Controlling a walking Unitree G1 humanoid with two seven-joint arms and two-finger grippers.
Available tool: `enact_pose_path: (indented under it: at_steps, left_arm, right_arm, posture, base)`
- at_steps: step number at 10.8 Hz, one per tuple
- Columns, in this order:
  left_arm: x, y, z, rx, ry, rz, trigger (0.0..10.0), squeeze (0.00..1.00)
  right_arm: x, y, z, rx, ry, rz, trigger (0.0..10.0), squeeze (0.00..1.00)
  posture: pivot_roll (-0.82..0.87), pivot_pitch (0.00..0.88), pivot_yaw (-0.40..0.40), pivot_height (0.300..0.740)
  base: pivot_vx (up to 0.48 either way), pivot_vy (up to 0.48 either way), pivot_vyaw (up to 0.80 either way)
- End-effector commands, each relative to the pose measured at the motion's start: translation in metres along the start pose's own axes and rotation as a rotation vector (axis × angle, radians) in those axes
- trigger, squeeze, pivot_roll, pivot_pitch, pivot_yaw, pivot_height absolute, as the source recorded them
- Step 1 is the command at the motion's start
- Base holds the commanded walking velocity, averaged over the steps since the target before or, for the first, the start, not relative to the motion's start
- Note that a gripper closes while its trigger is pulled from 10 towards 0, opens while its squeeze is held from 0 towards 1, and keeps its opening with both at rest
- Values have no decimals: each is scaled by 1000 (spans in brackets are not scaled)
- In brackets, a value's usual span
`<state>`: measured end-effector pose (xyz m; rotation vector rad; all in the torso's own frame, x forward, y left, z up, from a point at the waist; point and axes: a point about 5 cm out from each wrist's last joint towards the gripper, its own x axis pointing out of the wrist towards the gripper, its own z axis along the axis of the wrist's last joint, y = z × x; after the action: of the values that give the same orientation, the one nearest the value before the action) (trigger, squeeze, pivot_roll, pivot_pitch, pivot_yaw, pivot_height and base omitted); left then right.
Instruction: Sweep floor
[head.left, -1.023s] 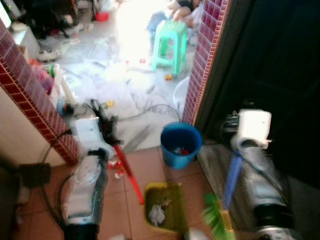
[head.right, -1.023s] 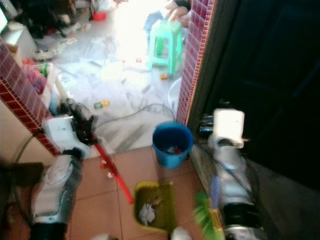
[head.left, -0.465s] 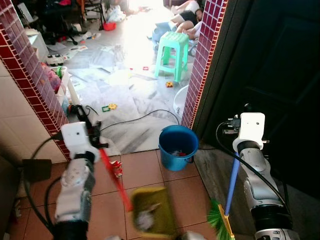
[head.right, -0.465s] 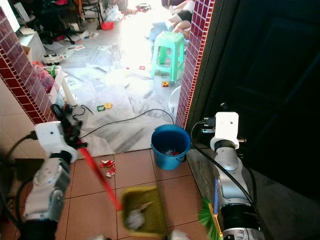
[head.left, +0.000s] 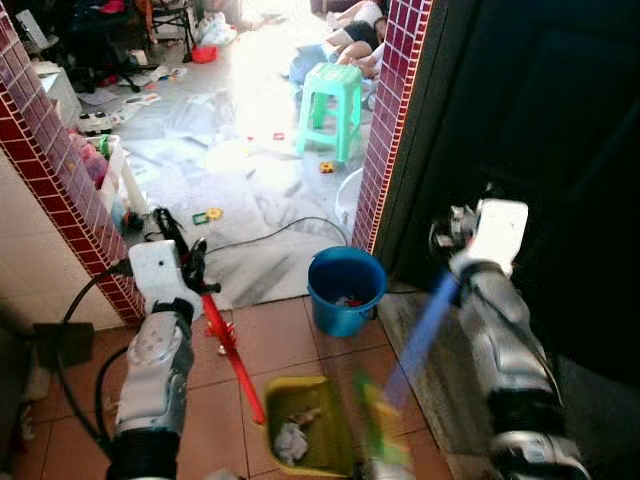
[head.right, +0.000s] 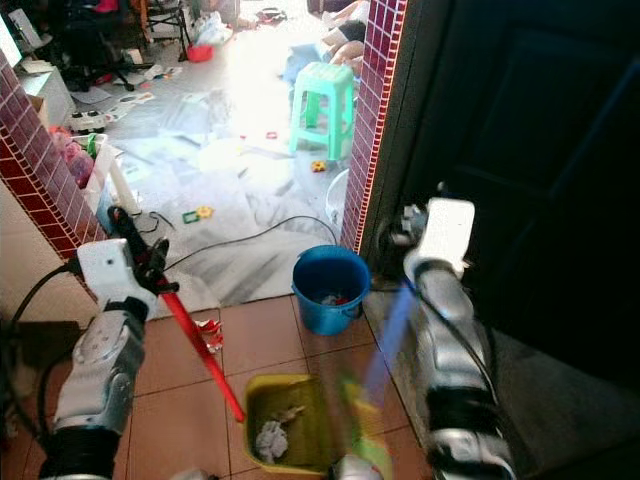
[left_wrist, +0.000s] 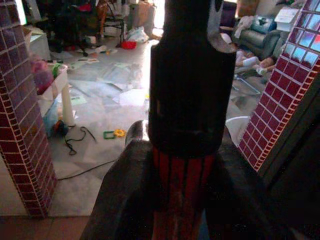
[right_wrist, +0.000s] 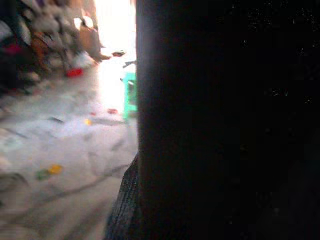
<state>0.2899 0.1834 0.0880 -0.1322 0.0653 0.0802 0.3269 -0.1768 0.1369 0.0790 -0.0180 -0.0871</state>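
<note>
Blue bucket (head.left: 345, 290) sits at 12 o'clock by the doorway, probably the dump spot. Yellow dustpan (head.left: 305, 437) lies flat at 6 holding scraps, left end effector (head.left: 190, 270) clamped on its red handle (head.left: 230, 345). Right end effector (head.left: 450, 232) grips the blurred broom (head.left: 420, 335), angled toward the pan.

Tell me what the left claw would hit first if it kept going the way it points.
Probably something across the next room: the left claw, shut on the dustpan's red handle, points past the brick pillar over the cable and small toys. Depth is unclear.
</note>
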Motion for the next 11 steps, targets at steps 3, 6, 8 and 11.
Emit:
enact_pose_path:
  at_steps: [3, 6, 8, 11]
  left_arm:
    - [8, -3, 11, 59, -59, 23, 10000, 0]
    - [13, 5, 10, 119, -50, 90, 10000, 0]
    - [15, 3, 8, 117, -45, 89, 10000, 0]
    - [19, -9, 3, 99, -32, 67, 10000, 0]
  right_arm:
    - [10, 8, 36, 90, -80, 30, 10000, 0]
    - [13, 11, 38, 148, -29, 32, 10000, 0]
    - [13, 12, 33, 194, 20, 24, 10000, 0]
    - [11, 21, 25, 347, 94, 24, 10000, 0]
  posture:
    - [-86, 0, -2, 740]
    - [-85, 0, -4, 740]
    - [-86, 0, -4, 740]
    - [-92, 0, 0, 740]
  base:
    - [0, 0, 0]
    - [0, 0, 0]
    - [0, 0, 0]
    - [0, 0, 0]
